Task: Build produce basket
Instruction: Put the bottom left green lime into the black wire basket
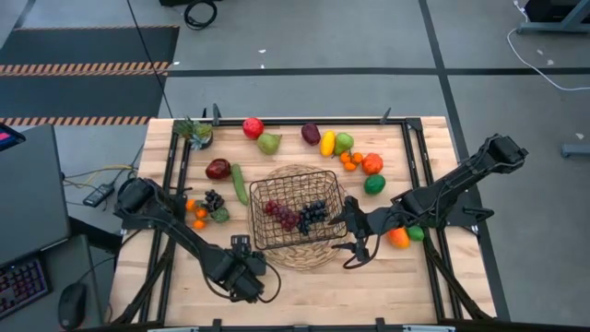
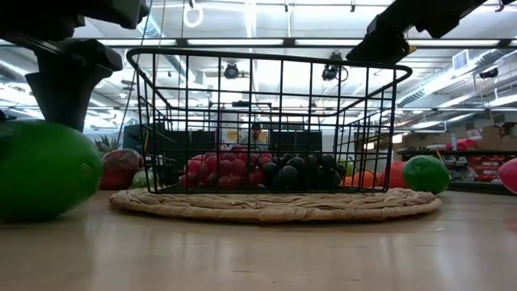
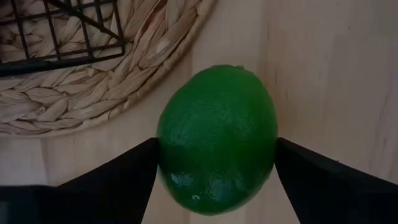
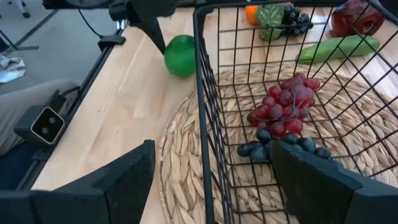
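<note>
The left end effector (image 3: 214, 180) pinched a green lime (image 3: 216, 138) low over the bench (image 1: 304, 290), likely to carry it to the basket (image 1: 297, 208) just beside, on a woven mat (image 1: 300, 254). The right end effector (image 1: 355, 247), fingers spread and empty, hung just beside the basket's other side, which held 2 grape bunches (image 1: 297, 214).

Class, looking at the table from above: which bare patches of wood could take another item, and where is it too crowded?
Free: the front right corner of the wooden table, beyond the round woven wicker mat, and the far middle between red apple and purple plum. Crowded: around the black wire-mesh basket, ringed by fruit and both arms.
</note>
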Motion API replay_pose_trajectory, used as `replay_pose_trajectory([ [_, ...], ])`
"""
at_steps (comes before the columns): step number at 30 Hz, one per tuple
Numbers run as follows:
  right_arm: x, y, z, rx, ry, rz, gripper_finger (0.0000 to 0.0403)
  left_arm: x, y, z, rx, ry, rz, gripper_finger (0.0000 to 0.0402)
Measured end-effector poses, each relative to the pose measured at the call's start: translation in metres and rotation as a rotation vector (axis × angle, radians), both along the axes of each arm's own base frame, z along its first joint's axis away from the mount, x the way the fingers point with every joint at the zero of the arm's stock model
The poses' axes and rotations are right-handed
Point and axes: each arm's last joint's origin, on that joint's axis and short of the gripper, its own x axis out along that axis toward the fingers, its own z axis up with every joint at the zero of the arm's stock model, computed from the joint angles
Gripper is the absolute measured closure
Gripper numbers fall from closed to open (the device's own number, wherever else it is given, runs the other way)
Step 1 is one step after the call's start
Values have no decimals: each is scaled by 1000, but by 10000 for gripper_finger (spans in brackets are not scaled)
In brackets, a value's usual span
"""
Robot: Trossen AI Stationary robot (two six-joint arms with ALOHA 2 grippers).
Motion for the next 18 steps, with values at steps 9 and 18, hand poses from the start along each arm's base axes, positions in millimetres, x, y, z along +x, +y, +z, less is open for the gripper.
replay_pose_trajectory([
  [9, 0, 0, 0, -1, 1, -1, 78, 0, 1, -2, 7, 19, -52, 104],
  [18, 0, 0, -1, 2, 9, -8, 78, -1, 6, 8, -6, 34, -35, 135],
])
